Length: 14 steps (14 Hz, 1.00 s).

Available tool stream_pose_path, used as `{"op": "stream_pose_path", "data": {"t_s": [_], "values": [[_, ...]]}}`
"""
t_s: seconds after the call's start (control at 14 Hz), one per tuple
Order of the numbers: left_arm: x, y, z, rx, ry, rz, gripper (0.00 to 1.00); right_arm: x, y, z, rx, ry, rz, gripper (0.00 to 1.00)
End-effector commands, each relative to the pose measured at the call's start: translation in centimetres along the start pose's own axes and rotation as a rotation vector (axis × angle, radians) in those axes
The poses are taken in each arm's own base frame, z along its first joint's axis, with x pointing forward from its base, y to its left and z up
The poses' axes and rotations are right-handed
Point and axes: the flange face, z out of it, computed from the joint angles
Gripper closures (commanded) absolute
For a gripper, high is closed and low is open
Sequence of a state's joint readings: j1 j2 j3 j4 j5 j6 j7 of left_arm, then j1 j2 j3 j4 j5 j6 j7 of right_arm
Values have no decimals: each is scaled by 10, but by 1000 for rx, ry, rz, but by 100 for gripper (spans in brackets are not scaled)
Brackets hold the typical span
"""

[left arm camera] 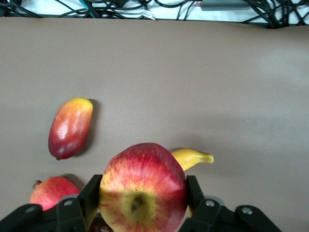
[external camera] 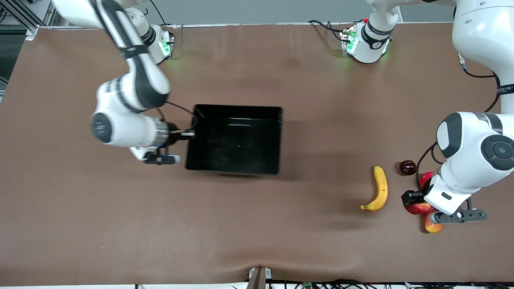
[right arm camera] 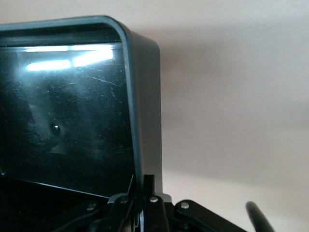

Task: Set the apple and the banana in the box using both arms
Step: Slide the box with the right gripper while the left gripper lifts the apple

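Note:
My left gripper [external camera: 417, 204] is shut on the apple [external camera: 418, 208], red with yellow speckled patches. In the left wrist view the apple [left arm camera: 143, 186] sits stem dimple up between the two fingers [left arm camera: 91, 193]. The yellow banana [external camera: 379, 188] lies on the table beside it, toward the box; its tip [left arm camera: 193, 157] shows past the apple. The black box [external camera: 241, 107] is held up over mid-table, empty. My right gripper [external camera: 189, 135] is shut on the box's end wall [right arm camera: 145, 96], one finger [right arm camera: 150, 186] outside and one inside.
An elongated red-and-yellow fruit [external camera: 433, 226] [left arm camera: 70, 127] lies nearer the front camera than the apple. A pinkish-red round fruit [external camera: 425, 178] [left arm camera: 52, 192] and a dark round fruit [external camera: 407, 167] lie farther from it. All but the dark one are partly under the left arm.

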State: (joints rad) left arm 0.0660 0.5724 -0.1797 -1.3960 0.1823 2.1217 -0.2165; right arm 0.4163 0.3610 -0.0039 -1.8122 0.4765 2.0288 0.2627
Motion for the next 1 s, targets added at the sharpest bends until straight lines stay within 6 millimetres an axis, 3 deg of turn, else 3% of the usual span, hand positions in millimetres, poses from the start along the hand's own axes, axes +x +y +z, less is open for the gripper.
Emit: {"op": "stream_pose_path", "data": {"t_s": [0.0, 0.29, 0.5, 0.57, 0.64, 0.71, 0.79, 0.93], "values": [[-10, 11, -27, -37, -26, -9, 100, -3, -50, 40, 37, 44, 46, 100], [-19, 25, -48, -62, -60, -38, 100, -8, -103, 107, 34, 42, 75, 100], [-35, 79, -58, -59, -85, -20, 100, -4, -121, 136, 37, 79, 72, 100], [-44, 101, -58, -55, -95, -37, 100, -6, -125, 139, 39, 84, 71, 74], [-55, 125, -57, -50, -106, -67, 100, -5, -124, 137, 25, 92, 66, 1], [-69, 149, -51, -38, -126, -106, 100, -3, -122, 128, 15, 102, 59, 0], [-75, 159, -48, -25, -132, -130, 100, 1, -119, 112, 25, 112, 64, 0], [-96, 192, -57, -21, -137, -115, 100, 5, -113, 59, 39, 82, 77, 0]]}}
